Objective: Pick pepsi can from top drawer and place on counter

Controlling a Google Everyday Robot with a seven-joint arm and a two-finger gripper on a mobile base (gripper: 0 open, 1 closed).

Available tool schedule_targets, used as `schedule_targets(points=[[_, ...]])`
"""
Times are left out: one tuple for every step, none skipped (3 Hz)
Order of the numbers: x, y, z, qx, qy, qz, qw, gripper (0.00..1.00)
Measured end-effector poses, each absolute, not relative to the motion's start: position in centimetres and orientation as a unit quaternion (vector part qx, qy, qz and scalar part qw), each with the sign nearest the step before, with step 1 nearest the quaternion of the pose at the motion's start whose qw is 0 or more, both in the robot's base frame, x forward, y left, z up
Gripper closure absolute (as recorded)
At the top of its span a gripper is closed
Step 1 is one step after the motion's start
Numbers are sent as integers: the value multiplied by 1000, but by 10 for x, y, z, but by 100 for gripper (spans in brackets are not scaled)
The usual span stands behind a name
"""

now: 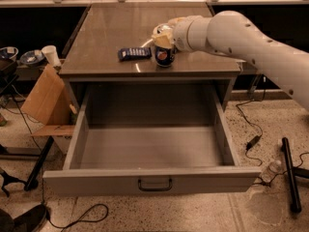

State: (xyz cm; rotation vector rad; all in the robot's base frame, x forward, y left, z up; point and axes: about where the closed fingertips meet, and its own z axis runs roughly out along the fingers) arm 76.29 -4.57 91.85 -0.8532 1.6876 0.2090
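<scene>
The pepsi can [164, 57] stands upright on the counter [145, 28] near its front edge, dark blue with a round logo. My gripper [162, 38] is at the can's upper part, at the end of the white arm that reaches in from the right; it touches or closely covers the can's upper end. The top drawer [152, 178] is pulled wide open below the counter and its inside shows nothing in it. Its small dark handle [154, 184] is at the centre of the front panel.
A flat dark blue packet [134, 53] lies on the counter just left of the can. A cardboard box [44, 98] leans at the cabinet's left. Bowls and a white cup [50, 55] sit at far left. Cables, a plastic bottle [270, 170] and a black bar [288, 173] lie on the floor at right.
</scene>
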Motion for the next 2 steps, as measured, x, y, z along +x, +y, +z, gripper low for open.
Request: schedule_targets(points=[[763,-45,915,-362,722,89,584,5],[763,-46,913,-359,719,90,588,0]])
